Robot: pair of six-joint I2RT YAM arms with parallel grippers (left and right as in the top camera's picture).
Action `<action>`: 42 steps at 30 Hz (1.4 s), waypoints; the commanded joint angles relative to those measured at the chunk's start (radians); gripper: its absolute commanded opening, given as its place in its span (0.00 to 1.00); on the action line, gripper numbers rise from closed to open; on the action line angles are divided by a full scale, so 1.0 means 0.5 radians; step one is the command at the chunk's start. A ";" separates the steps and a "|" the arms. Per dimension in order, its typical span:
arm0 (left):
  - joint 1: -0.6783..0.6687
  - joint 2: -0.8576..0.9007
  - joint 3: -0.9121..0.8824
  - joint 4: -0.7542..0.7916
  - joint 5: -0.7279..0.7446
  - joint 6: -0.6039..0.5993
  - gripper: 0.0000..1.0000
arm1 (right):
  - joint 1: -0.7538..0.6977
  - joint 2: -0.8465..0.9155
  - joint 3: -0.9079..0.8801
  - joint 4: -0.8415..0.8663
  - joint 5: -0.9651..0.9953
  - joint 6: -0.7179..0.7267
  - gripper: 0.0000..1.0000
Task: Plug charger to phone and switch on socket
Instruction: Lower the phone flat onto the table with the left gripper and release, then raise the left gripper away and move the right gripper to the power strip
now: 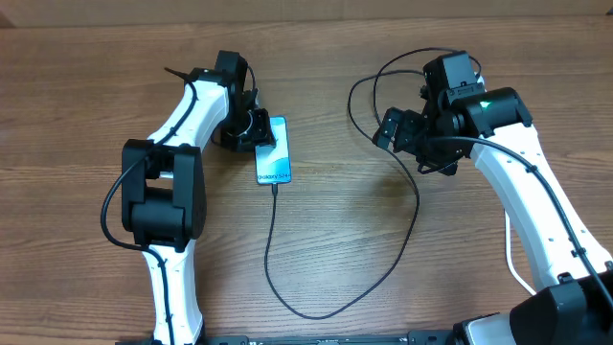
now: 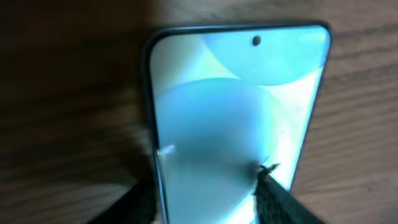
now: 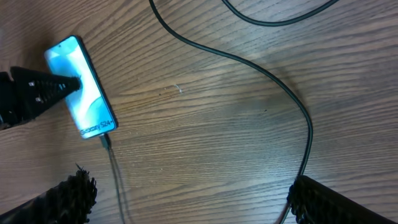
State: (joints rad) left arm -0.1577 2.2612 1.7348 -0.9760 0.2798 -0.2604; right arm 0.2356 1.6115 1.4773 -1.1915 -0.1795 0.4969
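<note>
The phone (image 1: pixel 273 151) lies flat on the wooden table, its blue screen up. The charger's thin black cable (image 1: pixel 271 251) is plugged into the phone's near end by its connector (image 3: pixel 106 142). From there it loops toward the front edge and back up to the right arm. My left gripper (image 1: pixel 253 130) hovers over the phone's far left part with its jaws apart. One finger (image 2: pixel 134 205) is beside the phone's (image 2: pixel 236 106) edge and the other over the screen. My right gripper (image 3: pixel 199 205) hangs wide open above bare wood, with the cable (image 3: pixel 298 112) passing by its right finger. The socket is out of view.
More black cable (image 1: pixel 369 81) curls in a loop at the back of the table, left of the right arm. The cable's far end is hidden behind that arm. Bare wood lies between the phone and the right gripper (image 1: pixel 414 144).
</note>
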 commanded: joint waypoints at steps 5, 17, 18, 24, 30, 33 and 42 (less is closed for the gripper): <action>0.002 0.018 -0.008 -0.040 -0.330 0.012 0.56 | -0.003 0.006 0.031 -0.008 0.015 -0.015 1.00; 0.004 -0.205 0.457 -0.312 -0.311 -0.018 0.57 | -0.063 0.017 0.092 0.068 0.130 -0.147 1.00; 0.004 -0.248 0.539 -0.342 -0.311 -0.018 0.57 | -0.093 0.037 0.150 0.047 0.085 -0.204 1.00; 0.004 -0.513 0.885 -0.430 -0.312 -0.018 0.73 | -0.349 0.370 0.852 -0.415 0.060 -0.407 1.00; 0.004 -0.697 0.910 -0.475 -0.314 -0.017 1.00 | -0.657 0.662 1.304 -0.311 0.346 -0.393 1.00; 0.004 -0.704 0.910 -0.491 -0.314 -0.018 1.00 | -0.790 0.726 1.298 -0.185 0.489 -0.314 1.00; 0.004 -0.703 0.904 -0.493 -0.314 -0.017 1.00 | -1.029 1.057 1.293 0.201 0.494 -0.372 1.00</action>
State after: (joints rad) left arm -0.1574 1.9068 2.1883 -1.2224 0.1333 -0.2623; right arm -0.2756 2.0892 2.1056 -1.1275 0.0471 0.3355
